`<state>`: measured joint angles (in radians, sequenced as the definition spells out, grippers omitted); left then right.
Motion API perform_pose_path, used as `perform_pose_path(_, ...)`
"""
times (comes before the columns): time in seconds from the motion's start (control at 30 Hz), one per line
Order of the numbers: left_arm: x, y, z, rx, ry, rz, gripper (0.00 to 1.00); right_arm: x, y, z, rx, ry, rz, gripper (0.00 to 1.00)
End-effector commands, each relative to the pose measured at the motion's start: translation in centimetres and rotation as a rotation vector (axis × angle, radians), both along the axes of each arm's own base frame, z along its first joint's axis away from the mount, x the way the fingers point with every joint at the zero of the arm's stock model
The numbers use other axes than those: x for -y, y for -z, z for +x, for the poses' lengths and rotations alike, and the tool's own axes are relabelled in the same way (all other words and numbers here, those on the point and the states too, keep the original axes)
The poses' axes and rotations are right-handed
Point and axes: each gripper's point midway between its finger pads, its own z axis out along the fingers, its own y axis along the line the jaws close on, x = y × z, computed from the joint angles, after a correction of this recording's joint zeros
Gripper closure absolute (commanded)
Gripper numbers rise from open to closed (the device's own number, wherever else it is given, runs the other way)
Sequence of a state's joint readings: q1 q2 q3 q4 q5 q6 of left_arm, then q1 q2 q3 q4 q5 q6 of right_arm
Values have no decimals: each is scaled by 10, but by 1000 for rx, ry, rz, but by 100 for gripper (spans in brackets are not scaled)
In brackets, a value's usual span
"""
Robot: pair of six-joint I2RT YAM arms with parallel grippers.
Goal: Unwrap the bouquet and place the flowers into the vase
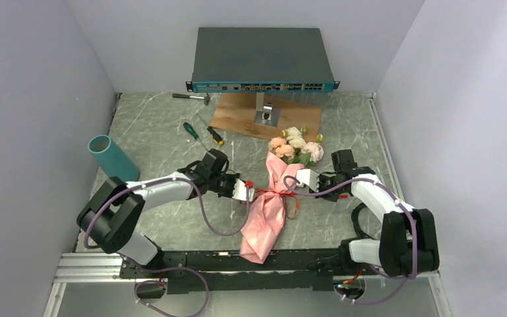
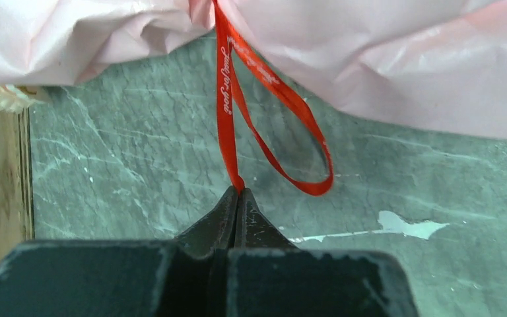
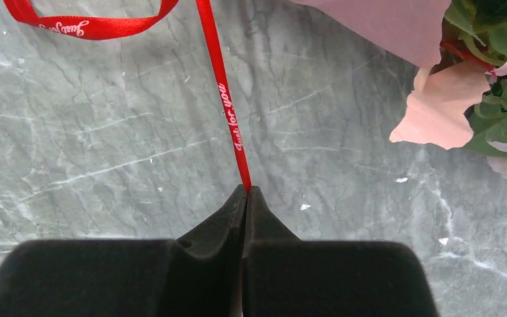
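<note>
Ribbon (image 3: 223, 92) lettering and each tight grip on it, left pincer (image 2: 239, 193) and right pincer (image 3: 247, 189), show only in the wrist views. Overhead alone shows the whole bouquet (image 1: 267, 211) lying on the desk (image 1: 158, 125) between them, vase (image 1: 112, 157) well left.

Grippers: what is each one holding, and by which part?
Both pinch the red ribbon tied round the bouquet, at their fingertips: left gripper a strand beside a loop, right gripper a single taut strand.
</note>
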<state>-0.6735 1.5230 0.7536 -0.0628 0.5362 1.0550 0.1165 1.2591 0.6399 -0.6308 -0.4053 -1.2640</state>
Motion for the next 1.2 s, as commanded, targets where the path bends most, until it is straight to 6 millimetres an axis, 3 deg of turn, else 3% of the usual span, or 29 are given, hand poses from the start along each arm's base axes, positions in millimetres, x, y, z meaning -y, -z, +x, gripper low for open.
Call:
perform_pose_path(0.0,-38,9,-6,-44,-97,83,100,34,6,-7,-11,38,-121,100)
perform_pose_path(0.17,-61,11,-10,-64,-148,120,100,40,7,-9,-15,44,-130,100)
perform_pose_path(0.37,-108,13,-16,-81,-241,173,100,42,6,-7,-12,53,-127,100)
perform_pose_path(0.67,-168,17,-45,-98,-331,246,100,44,5,-3,-7,48,-133,100)
perform_pose_path(1.0,-216,33,-65,-120,-412,330,100,43,3,2,-3,42,-131,100)
perform_pose_path(1.1,-209,26,-69,-137,-388,286,100,39,0,5,-1,49,-105,100)
perform_pose_path(1.13,-202,19,-68,-142,-375,245,89,36,-1,5,-5,50,-93,100)
perform_pose_path(1.17,-192,8,-66,-146,-354,194,65,34,-2,6,-6,49,-84,100)
